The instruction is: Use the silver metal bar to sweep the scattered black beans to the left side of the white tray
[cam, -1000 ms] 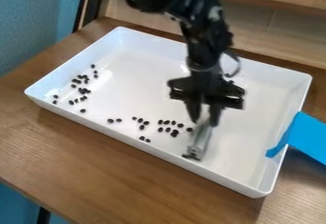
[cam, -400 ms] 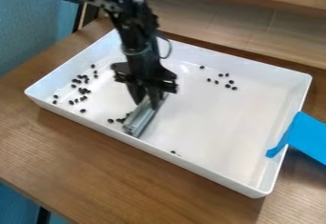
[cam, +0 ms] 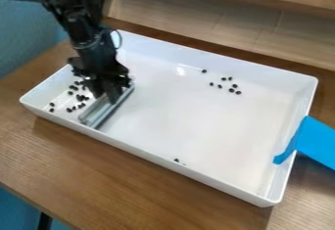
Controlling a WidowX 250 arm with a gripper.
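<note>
The black two-finger gripper (cam: 107, 95) is hanging over the left part of the white rectangular plastic tray (cam: 186, 121) and is gripping a long, grey, straight-edged bar (cam: 97, 112), which is lying slantwise on the tray's floor. Small black oval beans (cam: 80, 98) are lying scattered at the tray's left end, beside the bar; others are sitting toward its far right part, and one near its front wall. A bright blue strip (cam: 317, 138) is sticking to the tray's right side. The brown wooden table (cam: 131, 190) is supporting the tray.
</note>
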